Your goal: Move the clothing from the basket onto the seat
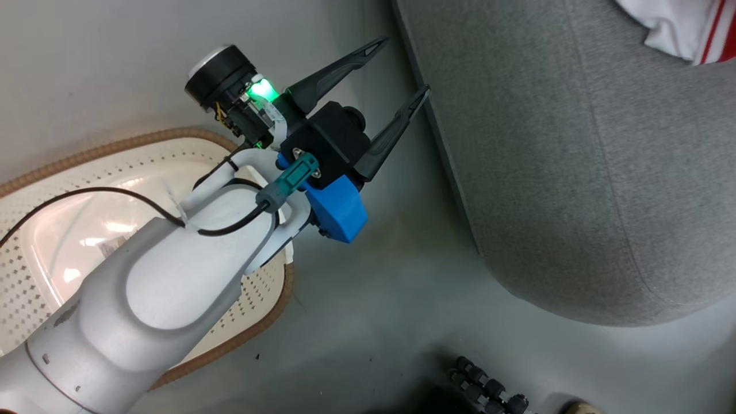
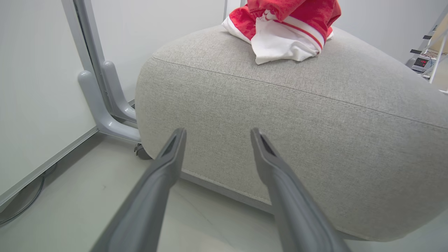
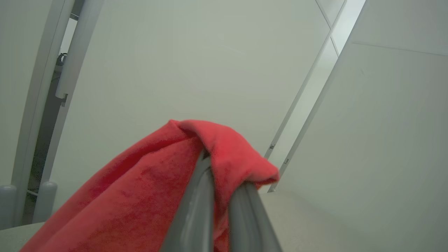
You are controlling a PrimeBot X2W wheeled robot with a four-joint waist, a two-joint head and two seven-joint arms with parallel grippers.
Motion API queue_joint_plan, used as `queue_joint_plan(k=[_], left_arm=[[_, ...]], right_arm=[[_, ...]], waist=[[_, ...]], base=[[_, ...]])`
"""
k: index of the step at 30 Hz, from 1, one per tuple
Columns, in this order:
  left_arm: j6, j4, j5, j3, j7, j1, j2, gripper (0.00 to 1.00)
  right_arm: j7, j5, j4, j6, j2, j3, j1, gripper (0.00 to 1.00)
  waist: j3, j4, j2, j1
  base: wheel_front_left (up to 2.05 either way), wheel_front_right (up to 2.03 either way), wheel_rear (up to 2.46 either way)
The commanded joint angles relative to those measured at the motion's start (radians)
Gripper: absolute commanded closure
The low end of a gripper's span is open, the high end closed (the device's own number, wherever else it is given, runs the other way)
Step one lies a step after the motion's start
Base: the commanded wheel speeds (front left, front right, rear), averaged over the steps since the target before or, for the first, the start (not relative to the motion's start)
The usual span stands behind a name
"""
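Note:
The grey seat [image 1: 575,172] fills the right of the head view, and a red and white piece of clothing [image 1: 684,29] lies on it at the top right corner. The left wrist view has the same garment [image 2: 283,31] bunched on top of the seat [image 2: 315,133]. My left gripper [image 1: 404,65] is open and empty, its fingers pointing at the seat's near edge, above the floor beside the basket [image 1: 115,146]. What shows of the basket's inside holds no clothing; my left forearm covers part of it. My right gripper [image 3: 225,175] is shut on red clothing [image 3: 140,196] draped over its fingers, above the seat's surface [image 3: 315,217].
A grey metal frame foot [image 2: 105,115] and a caster [image 2: 140,151] stand by the seat's left corner, against white wall panels. A cable [image 2: 21,206] lies on the floor there. Black ribbed parts [image 1: 483,388] sit at the bottom of the head view.

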Motion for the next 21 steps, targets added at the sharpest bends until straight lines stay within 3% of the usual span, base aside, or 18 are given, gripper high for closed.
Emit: queue_joint_plan(k=[1,9,14,15,16,17,21], left_arm=[[0.001,-0.009,0.003,0.002,0.005,-0.014,0.009,0.00],[0.009,-0.035,0.007,-0.003,0.021,-0.023,0.027,0.00],[0.015,-0.035,0.002,-0.001,0.015,-0.015,0.038,0.00],[0.018,-0.033,0.000,-0.001,0.010,-0.010,0.037,0.00],[0.019,-0.030,-0.002,-0.002,0.004,-0.005,0.033,0.00],[0.020,-0.027,-0.006,-0.003,-0.002,-0.001,0.029,0.00],[0.028,0.000,-0.021,-0.003,-0.043,0.030,0.012,0.00]], right_arm=[[-0.001,0.004,0.026,-0.001,0.029,-0.002,0.014,1.00],[-0.001,-0.046,0.189,-0.001,0.167,0.027,0.075,1.00],[-0.001,-0.061,0.198,-0.001,0.218,0.002,0.097,1.00],[-0.001,-0.062,0.187,-0.001,0.224,-0.006,0.107,0.93],[-0.001,-0.063,0.177,-0.001,0.230,-0.014,0.120,0.11],[-0.001,-0.062,0.162,-0.001,0.236,-0.020,0.134,0.00],[-0.001,-0.073,0.091,-0.001,0.259,-0.032,0.228,0.00]], waist=[[0.030,0.005,0.0000,-0.0002],[0.070,0.027,0.0000,-0.0002],[0.054,0.026,0.0000,-0.0002],[0.045,0.025,0.0000,-0.0002],[0.035,0.026,0.0000,-0.0002],[0.024,0.026,0.0000,-0.0002],[-0.046,0.027,0.0000,-0.0002]], base=[[0.00,0.00,0.00],[0.00,0.00,0.00],[0.00,0.00,0.00],[0.00,0.00,0.00],[0.00,0.00,0.00],[0.00,0.00,0.00],[0.00,0.00,0.00]])
